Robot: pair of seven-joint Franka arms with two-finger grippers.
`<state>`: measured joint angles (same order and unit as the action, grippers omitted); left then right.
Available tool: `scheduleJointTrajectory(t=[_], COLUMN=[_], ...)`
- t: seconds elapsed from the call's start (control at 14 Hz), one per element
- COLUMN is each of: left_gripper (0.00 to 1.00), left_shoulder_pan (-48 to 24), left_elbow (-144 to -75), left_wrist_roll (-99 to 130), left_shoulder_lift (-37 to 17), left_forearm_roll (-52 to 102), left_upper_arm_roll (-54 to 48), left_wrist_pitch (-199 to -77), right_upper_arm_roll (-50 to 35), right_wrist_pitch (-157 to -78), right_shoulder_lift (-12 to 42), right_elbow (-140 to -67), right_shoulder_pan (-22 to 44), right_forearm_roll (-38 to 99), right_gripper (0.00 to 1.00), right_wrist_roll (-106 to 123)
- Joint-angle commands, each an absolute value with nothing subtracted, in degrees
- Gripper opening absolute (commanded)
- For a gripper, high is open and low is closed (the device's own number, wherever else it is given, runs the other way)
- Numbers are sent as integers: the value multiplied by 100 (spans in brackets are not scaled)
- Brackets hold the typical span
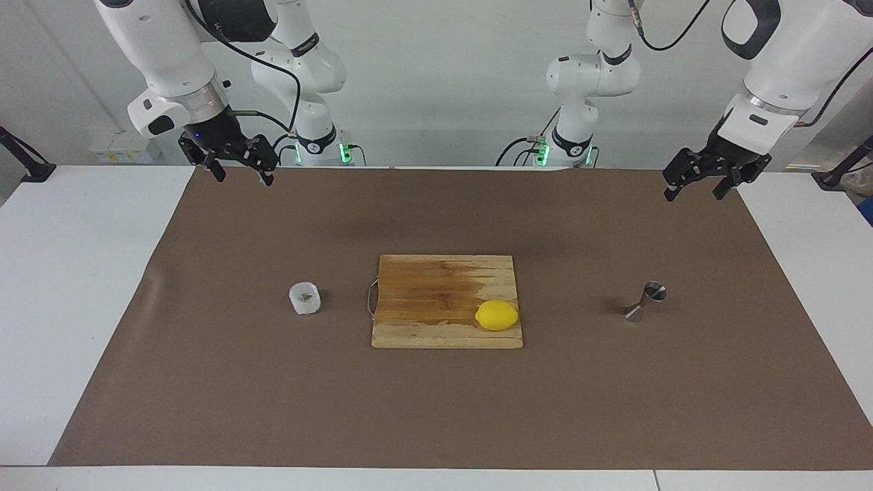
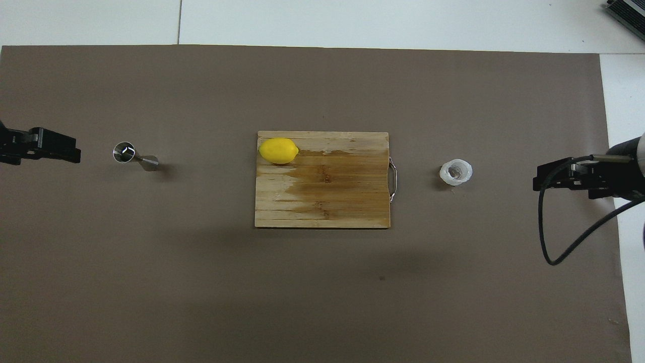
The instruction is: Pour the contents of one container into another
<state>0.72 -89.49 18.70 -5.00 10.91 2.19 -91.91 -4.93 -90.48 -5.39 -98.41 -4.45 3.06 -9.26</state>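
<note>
Mat (image 1: 436, 409) showing plain brown; table (image 1: 68, 273) showing white. Board (image 1: 436, 286) showing tan wood grain, darker brown wet-looking stain spreading across middle. Lemon (image 1: 497, 316) glowing bright yellow. Cup (image 1: 305, 299) looking frosted whitish, translucent. Jigger (image 1: 646, 302) shining silver steel. 2 grippers showing black, arms white.

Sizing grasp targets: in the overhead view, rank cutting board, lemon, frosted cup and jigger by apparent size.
1. Cutting board, by far.
2. Lemon.
3. Frosted cup and jigger: too close to rank. The cup looks broader, the jigger longer.
</note>
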Motion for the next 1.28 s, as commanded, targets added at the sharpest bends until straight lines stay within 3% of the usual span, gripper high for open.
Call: scheduleJointTrajectory(t=[0.0, 0.43, 0.93, 1.21], left_gripper=[100, 100, 100, 100], left_shoulder_pan=[386, 948, 1397, 1380], left_elbow=[-8763, -8543, -8385, -9304], left_wrist_roll=[2940, 5007, 5924, 5862], left_shoulder_lift=[-948, -1703, -2592, -2497], left_forearm_roll=[1598, 2530, 3075, 3260], left_upper_arm_roll=[193, 211, 211, 202], left_wrist_pitch=[-9499, -9984, -10046, -10580], right_upper_arm_roll=[-501, -501, -501, -501], right_wrist_pitch=[-8965, -8965, -8965, -8965], right_shoulder_lift=[-510, -510, -510, -510], right_elbow=[-9773, -9773, -9773, -9773], right_shoulder_pan=[-501, -501, -501, -501], right_forearm_roll=[413, 422, 422, 413], right_gripper=[100, 100, 100, 100], right_wrist_roll=[-870, -861, -861, -861])
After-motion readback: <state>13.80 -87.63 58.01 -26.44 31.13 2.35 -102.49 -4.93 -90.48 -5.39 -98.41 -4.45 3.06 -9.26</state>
